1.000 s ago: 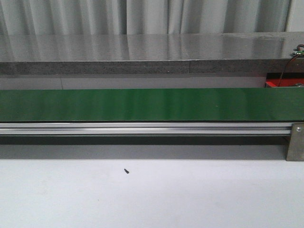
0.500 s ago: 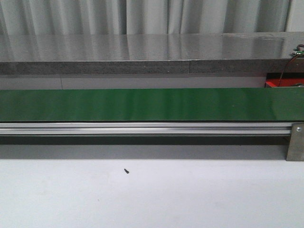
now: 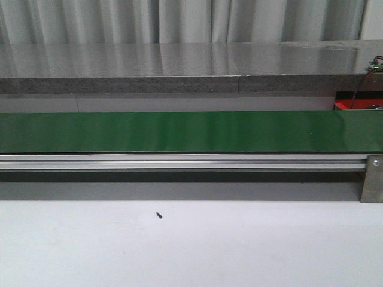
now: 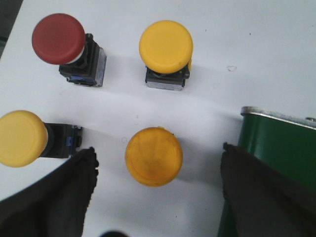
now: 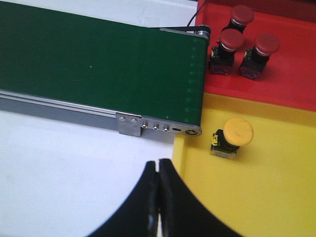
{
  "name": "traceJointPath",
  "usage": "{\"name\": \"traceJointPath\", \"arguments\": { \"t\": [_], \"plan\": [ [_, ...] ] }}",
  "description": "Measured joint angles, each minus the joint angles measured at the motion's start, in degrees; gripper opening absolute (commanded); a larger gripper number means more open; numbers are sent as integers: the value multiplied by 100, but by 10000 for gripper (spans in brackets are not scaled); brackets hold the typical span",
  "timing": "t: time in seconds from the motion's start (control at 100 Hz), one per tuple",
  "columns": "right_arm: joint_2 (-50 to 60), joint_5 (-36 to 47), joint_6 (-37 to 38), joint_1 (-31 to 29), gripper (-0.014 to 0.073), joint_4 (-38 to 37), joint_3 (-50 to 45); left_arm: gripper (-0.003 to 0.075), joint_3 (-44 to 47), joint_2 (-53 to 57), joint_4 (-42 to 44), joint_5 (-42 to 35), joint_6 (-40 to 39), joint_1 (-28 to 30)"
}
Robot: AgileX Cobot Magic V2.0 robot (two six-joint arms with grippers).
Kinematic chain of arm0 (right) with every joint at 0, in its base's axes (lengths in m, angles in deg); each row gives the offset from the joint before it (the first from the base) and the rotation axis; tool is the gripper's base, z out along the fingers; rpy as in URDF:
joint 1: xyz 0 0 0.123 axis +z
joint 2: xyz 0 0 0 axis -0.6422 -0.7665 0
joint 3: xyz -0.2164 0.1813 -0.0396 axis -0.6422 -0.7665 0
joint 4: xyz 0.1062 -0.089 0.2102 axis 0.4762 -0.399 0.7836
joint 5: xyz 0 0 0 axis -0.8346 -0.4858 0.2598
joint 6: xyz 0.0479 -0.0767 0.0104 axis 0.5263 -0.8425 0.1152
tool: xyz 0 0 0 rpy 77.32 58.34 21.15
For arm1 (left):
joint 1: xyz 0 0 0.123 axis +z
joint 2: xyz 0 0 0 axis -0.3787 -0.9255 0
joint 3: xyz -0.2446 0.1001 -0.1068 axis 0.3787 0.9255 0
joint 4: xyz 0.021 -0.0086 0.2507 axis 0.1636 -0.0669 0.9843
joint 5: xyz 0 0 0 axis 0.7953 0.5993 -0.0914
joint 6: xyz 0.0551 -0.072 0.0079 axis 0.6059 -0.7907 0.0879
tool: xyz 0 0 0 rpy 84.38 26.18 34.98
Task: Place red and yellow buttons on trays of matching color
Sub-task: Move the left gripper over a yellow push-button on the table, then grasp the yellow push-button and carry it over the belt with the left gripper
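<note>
Spreading wide, the left gripper [image 4: 155, 197] hangs over the white table [image 4: 256, 44] with its two dark fingers [image 4: 59, 197] well apart and nothing between them but air. Just beyond the gap stands an orange-yellow button [image 4: 153, 156], seen from straight above, its round cap facing the camera. The green conveyor belt [image 4: 281, 148] serves as landmark: this button sits just beside the belt's rounded end. Farther from the belt stands a yellow button, its black body showing on the side toward the belt. Past the orange-yellow one, a second yellow button [image 4: 166, 47] stands upright on its grey base, and a red button [image 4: 59, 39] stands beside it, farther from the belt.

Pinched narrow, the right gripper [image 5: 158, 197] has its black fingertips [image 5: 170, 192] touching each other, holding nothing. It hovers over the table edge where the yellow tray [image 5: 276, 197] begins. In the right wrist view the belt's other end [image 5: 98, 64] stops at the trays. On the yellow tray, near the belt's metal end bracket [image 5: 158, 127], stands one yellow-capped button [image 5: 232, 136]. The red tray [image 5: 291, 84] adjoins it beyond, and three red buttons [image 5: 229, 47] stand there close beside the belt's end roller.

From the front, the long belt [image 3: 179, 131], its aluminium rail [image 3: 179, 161] and a small dark speck [image 3: 159, 215] on the table show.
</note>
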Motion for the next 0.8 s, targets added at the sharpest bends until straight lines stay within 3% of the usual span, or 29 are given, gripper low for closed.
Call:
{"name": "traceJointPath", "arguments": {
  "t": [0.8],
  "plan": [
    [0,0,0,0,-69,0,0,493,0,-567,0,-543,-9,0]
  ]
}}
